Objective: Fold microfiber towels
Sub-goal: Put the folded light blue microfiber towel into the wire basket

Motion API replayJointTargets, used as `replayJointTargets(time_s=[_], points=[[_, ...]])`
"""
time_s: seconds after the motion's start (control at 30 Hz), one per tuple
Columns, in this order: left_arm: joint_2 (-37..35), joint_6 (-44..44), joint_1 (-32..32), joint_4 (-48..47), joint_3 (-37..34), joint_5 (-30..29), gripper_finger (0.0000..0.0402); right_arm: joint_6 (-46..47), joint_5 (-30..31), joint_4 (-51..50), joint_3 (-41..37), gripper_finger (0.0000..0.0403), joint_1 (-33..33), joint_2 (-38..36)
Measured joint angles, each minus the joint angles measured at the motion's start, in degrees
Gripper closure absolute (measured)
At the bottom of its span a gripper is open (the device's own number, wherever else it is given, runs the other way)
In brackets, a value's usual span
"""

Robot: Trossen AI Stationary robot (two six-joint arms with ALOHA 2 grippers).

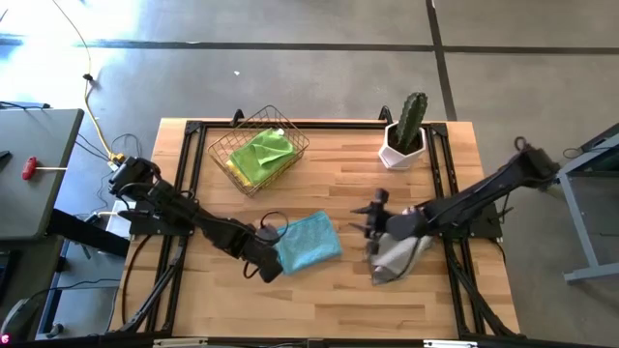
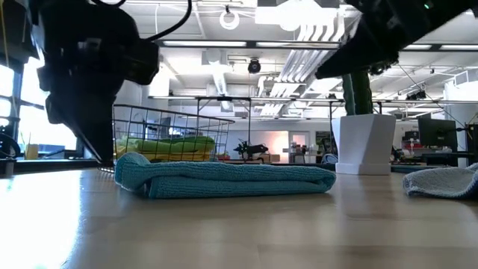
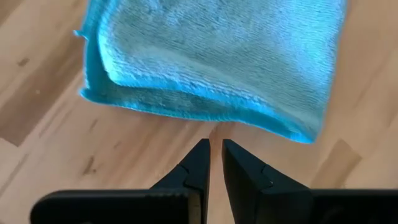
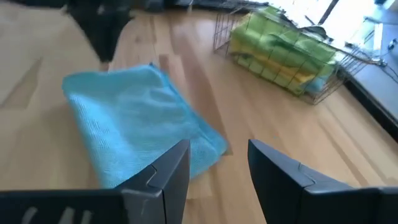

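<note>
Because the light blue towel (image 1: 309,243) already lies folded flat mid-bench, the left hand (image 3: 216,155) sits just off its near edge with fingers nearly together, holding nothing. The right hand (image 4: 217,171) hovers with fingers apart and empty, above the crumpled grey towel (image 1: 395,257), probably next to be folded. More towels, lime green on top, wait in the wire basket (image 1: 222,147) toward the back. Bare bench (image 1: 319,290) in front gives room; the potted cactus (image 1: 406,130) stands well clear.
</note>
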Motion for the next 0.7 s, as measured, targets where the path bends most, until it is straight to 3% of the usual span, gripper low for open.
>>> replayJointTargets(time_s=[0.2,0.3,0.4,0.7], points=[[0.0,-2.8,-0.7,4.5,0.0,-2.9,0.0368,0.1,0.1,10.0,-13.8,0.0249,-2.2,-14.0],[0.0,-3.0,-1.2,6.1,0.0,-4.6,0.0368,4.4,0.1,10.3,-17.8,0.0249,-2.3,-19.4],[0.0,-4.8,-1.3,3.7,0.0,-2.6,0.0368,6.8,0.1,9.8,-20.6,0.0249,-2.3,-23.3],[0.1,-14.4,-2.7,4.1,-0.7,-9.2,0.0369,6.8,0.1,8.1,-24.0,0.0249,-2.3,-26.1]])
